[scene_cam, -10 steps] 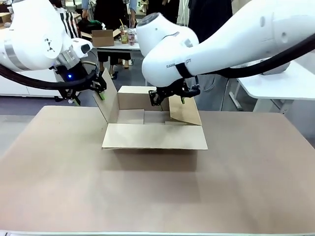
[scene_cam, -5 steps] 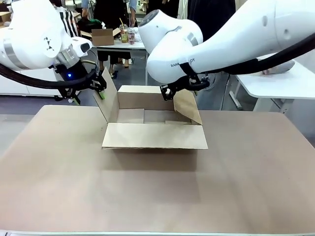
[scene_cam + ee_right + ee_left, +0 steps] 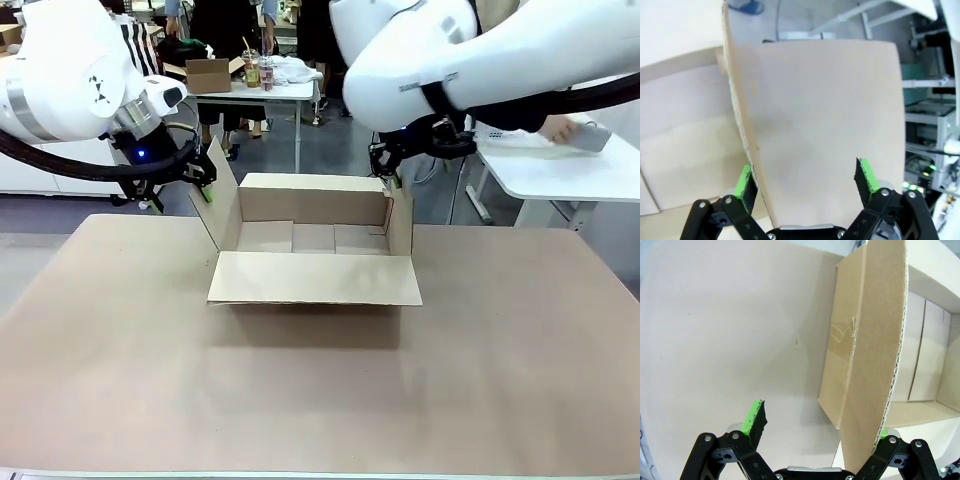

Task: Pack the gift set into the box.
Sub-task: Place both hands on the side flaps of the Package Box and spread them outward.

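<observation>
The box (image 3: 312,278) stands open in the middle of the table, its front flap lying flat toward me and its floor bare. My left gripper (image 3: 204,186) is at the top of the left flap (image 3: 875,340), which leans outward. In the left wrist view this gripper (image 3: 817,424) is open, and the flap's edge passes between the fingers, against the right one. My right gripper (image 3: 386,168) hovers at the top of the upright right flap (image 3: 815,115). It (image 3: 805,179) is open, straddling that flap's edge close to its left finger. The gift set is out of view.
A white table (image 3: 560,172) stands at the right, with a person's hand (image 3: 556,127) resting on it. A farther table holds a small cardboard box (image 3: 208,76) and bottles. Bare brown tabletop (image 3: 320,400) stretches in front of the box.
My right arm has risen and swung to the right, and the right flap has gone from leaning inward to standing upright. The left arm and left flap have stayed put.
</observation>
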You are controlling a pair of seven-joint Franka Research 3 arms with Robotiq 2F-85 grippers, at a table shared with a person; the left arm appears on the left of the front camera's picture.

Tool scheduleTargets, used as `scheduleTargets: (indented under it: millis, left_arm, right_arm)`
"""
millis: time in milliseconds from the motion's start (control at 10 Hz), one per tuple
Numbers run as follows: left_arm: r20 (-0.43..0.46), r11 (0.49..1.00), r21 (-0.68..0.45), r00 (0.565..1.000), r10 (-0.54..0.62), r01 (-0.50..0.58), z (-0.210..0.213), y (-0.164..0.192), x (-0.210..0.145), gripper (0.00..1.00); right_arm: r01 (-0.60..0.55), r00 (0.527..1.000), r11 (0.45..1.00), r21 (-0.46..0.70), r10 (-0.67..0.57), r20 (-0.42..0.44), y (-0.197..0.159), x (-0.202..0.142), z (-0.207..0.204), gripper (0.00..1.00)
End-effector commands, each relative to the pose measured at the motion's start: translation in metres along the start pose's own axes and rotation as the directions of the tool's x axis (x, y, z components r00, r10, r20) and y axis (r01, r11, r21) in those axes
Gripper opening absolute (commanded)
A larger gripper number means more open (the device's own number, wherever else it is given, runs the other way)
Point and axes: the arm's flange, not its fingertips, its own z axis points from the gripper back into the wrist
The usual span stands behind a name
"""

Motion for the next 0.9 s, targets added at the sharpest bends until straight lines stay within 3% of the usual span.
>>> scheduleTargets:
  millis: [0,100,300,600,800]
  left_arm:
    - [0.011,1.000,0.016,1.000,0.005,-0.005,0.001,-0.001,0.000,1.00]
    - [0.011,1.000,0.016,1.000,0.005,-0.005,0.001,-0.001,0.000,1.00]
    - [0.011,1.000,0.016,1.000,0.005,-0.005,0.001,-0.001,0.000,1.00]
    - [0.011,1.000,0.016,1.000,0.005,-0.005,0.001,-0.001,0.000,1.00]
    - [0.011,1.000,0.016,1.000,0.005,-0.005,0.001,-0.001,0.000,1.00]
  right_arm:
    - [-0.049,0.997,0.978,0.204,0.061,-0.054,-0.004,-0.028,0.000,1.00]
    - [0.000,1.000,1.000,0.000,0.000,0.000,0.000,0.000,0.000,1.00]
    - [0.000,1.000,1.000,0.000,0.000,0.000,0.000,0.000,0.000,1.00]
    - [0.018,0.995,0.983,0.183,0.000,-0.096,-0.027,-0.006,-0.022,1.00]
    - [0.119,0.983,0.941,0.318,-0.066,-0.173,-0.059,-0.008,-0.056,1.00]
